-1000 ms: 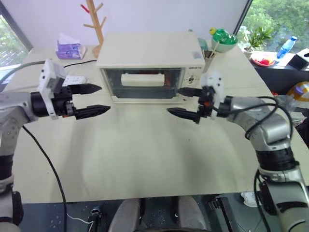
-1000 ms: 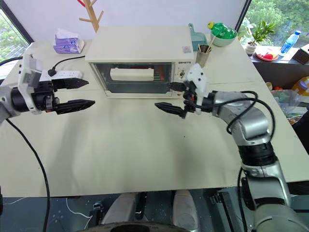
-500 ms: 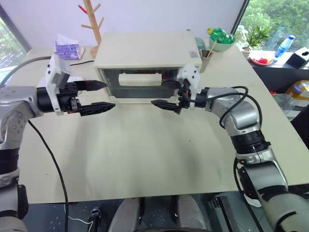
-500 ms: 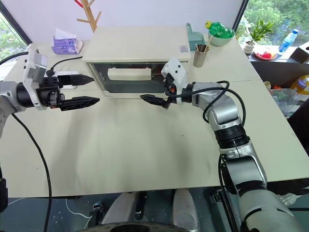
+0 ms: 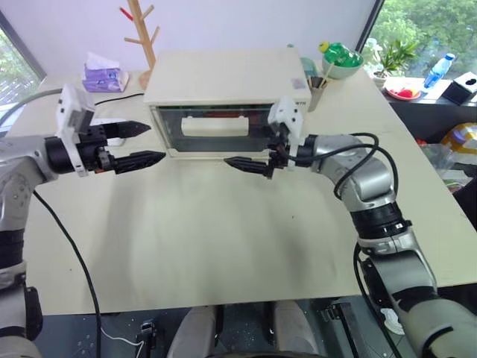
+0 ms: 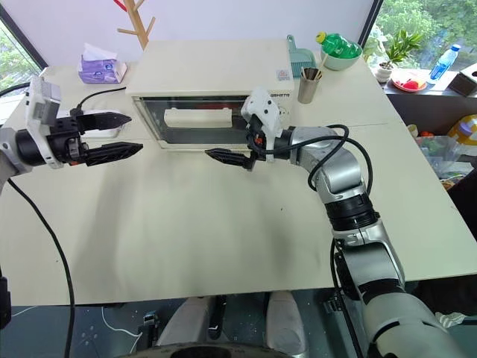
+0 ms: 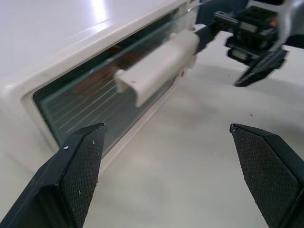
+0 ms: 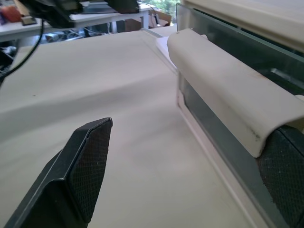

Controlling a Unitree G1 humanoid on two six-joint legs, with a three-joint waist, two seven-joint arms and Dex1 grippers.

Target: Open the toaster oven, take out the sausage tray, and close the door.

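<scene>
The cream-white toaster oven [image 5: 223,78] stands at the back middle of the table. Its glass door [image 5: 186,140] is slightly open, with the white bar handle [image 5: 216,127] across it. Behind the glass the sausage tray [image 7: 90,102] shows dimly as ridged metal with a reddish-brown patch. My right gripper [image 5: 241,151] is open in front of the door, pointing left, with one finger [image 8: 285,166] at the handle's right end. My left gripper [image 5: 156,142] is open and holds nothing. It hovers beside the oven's left front corner, pointing right.
A wooden peg rack [image 5: 144,37] and a purple tissue pack [image 5: 99,74] stand at the back left. A white power strip [image 6: 104,133] lies behind my left gripper. A cup of sticks [image 5: 317,78] and a green bowl [image 5: 343,60] sit right of the oven.
My right gripper has moved left along the oven front to the handle's right end. The left gripper has drawn back a little to the left. Both stay open.
</scene>
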